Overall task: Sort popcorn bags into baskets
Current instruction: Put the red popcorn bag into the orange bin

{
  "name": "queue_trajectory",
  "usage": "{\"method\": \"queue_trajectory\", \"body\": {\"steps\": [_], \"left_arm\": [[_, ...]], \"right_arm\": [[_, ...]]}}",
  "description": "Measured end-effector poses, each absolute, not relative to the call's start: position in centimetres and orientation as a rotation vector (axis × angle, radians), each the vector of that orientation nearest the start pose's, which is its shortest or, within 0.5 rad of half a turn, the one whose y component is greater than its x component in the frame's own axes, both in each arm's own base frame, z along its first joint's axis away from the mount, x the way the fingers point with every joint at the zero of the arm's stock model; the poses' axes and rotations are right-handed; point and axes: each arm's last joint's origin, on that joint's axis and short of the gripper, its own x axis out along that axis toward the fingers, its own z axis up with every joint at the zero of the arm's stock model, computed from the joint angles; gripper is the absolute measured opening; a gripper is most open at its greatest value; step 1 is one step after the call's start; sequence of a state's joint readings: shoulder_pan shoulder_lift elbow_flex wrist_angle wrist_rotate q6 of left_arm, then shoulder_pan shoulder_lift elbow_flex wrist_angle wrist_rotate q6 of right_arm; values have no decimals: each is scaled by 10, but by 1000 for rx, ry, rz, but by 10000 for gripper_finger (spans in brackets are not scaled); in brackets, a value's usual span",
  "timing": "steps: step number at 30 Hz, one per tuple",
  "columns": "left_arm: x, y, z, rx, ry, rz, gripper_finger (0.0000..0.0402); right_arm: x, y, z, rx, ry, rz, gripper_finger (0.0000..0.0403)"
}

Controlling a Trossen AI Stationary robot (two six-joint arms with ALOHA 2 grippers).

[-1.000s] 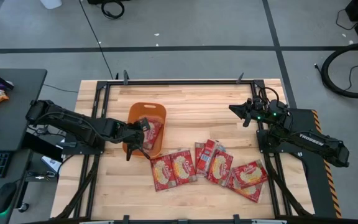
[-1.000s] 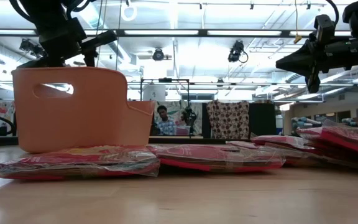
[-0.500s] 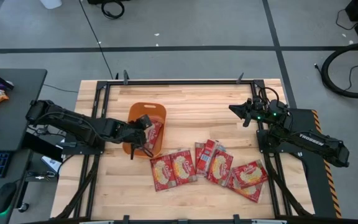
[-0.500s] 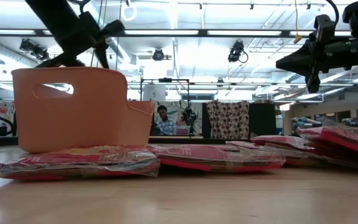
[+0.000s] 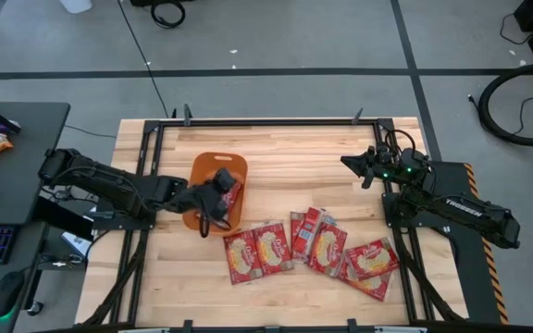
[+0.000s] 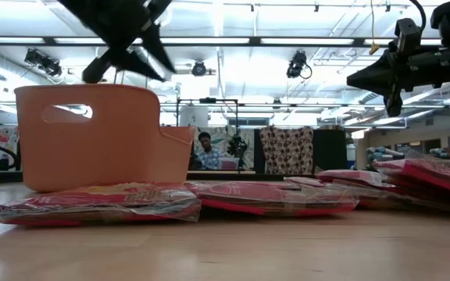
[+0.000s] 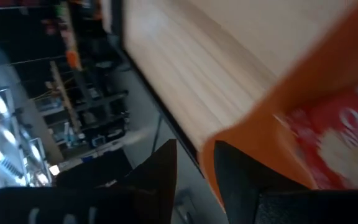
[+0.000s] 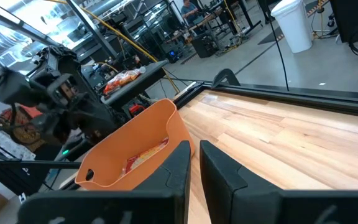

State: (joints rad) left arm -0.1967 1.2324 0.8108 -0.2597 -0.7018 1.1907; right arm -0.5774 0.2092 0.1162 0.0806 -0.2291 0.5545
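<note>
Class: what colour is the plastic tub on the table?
Orange: the shallow plastic tub shows best in the right wrist view.
</note>
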Motion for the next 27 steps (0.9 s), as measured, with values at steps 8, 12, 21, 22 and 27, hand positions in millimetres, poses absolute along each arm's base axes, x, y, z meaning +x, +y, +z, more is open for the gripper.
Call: {"method": "queue_trajectory", "body": {"steps": [8,12,21,22,27], "left_arm": [[260,-45,268,1139,544,105,110],[264,-56,274,865,376,7,110],[281,-89,252,719,429,-52,109],[285,-94,250,727,437,-59,109],[313,-111,246,750,528,-76,109]], "right_arm": [[93,-53,194,554,-85,-343,40],[93,-53,194,554,-86,-342,40],[93,-53,194,553,-87,-342,39],[93,-53,194,552,-89,-342,40],[93,-53,194,554,-85,-343,40]]}}
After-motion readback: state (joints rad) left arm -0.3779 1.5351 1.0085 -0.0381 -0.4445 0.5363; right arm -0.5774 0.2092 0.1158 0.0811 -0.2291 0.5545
